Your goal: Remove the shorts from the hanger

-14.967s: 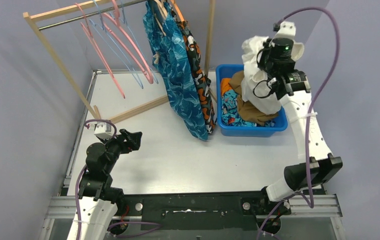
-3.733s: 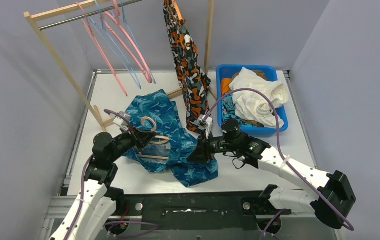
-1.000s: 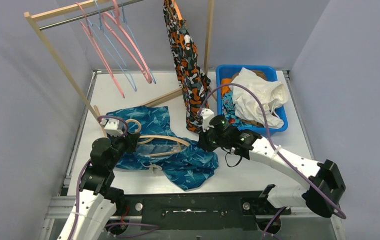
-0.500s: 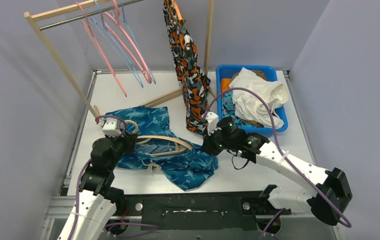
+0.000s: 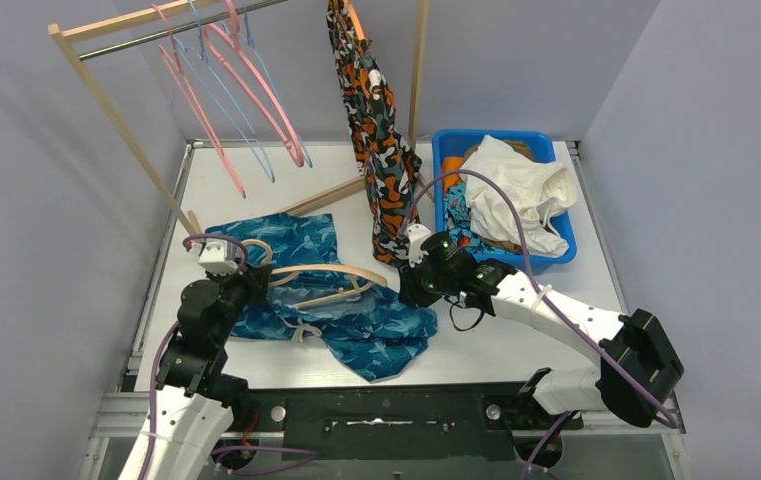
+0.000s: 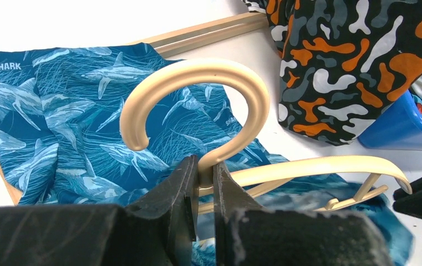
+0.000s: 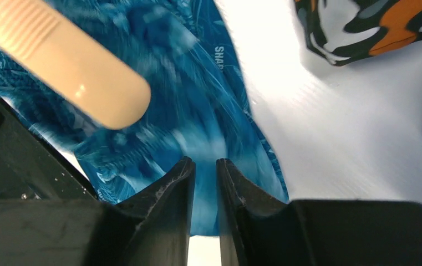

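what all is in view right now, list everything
shark-print shorts: one, teal, flat on the table
hanger: one, beige, on the shark-print shorts
camouflage shorts: one, orange-black-white, hanging on the rack
plastic hangers: several, pink and light blue, on the rack's rail
rack: one, wooden, back left
bin: one, blue, back right
white shorts: one, white, topmost in the bin
other shorts: count unclear, orange, brown, blue patterned, under the white shorts
table: one, white
left gripper: black, shut on the hanger's neck
right gripper: black, jaws slightly apart above the shark-print shorts
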